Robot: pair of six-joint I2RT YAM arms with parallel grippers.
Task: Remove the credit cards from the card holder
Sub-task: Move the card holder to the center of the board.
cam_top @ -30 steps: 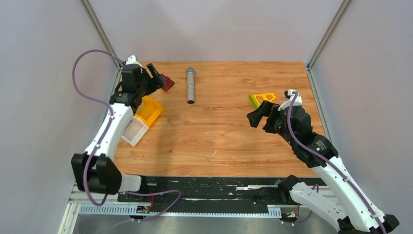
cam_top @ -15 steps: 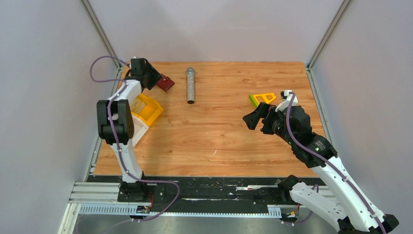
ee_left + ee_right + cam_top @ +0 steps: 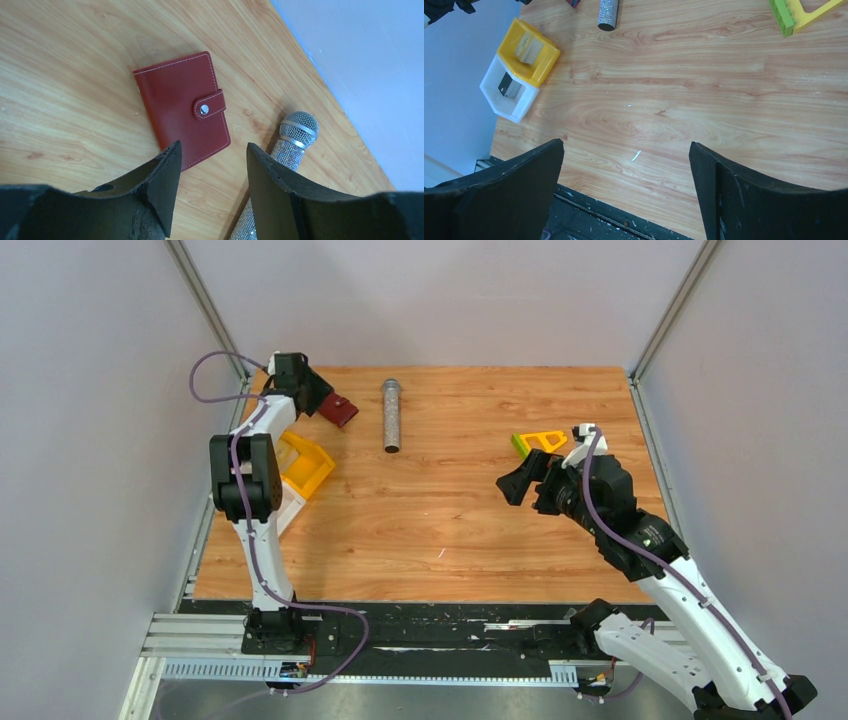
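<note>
The card holder (image 3: 182,107) is a dark-red wallet lying flat and closed, snap tab fastened, at the far left of the table (image 3: 338,410). My left gripper (image 3: 212,147) hovers just at its near edge, open and partly narrowed, with only bare wood between the fingers (image 3: 318,400). A tan-gold credit card (image 3: 528,46) lies in the yellow tray (image 3: 546,60). A dark grey one (image 3: 509,86) leans in the white tray (image 3: 519,107). My right gripper (image 3: 626,145) hangs wide open and empty over the table's right middle (image 3: 525,480).
A glittery silver microphone (image 3: 391,415) lies right of the holder, close to my left gripper's right finger (image 3: 295,135). A yellow-green triangular piece (image 3: 540,443) sits far right. The trays (image 3: 310,468) stand by the left wall, beside the left arm.
The left arm has come down and reached further to the holder, its jaws narrowing from wide. The right gripper drifted slightly left. The holder stayed put.
</note>
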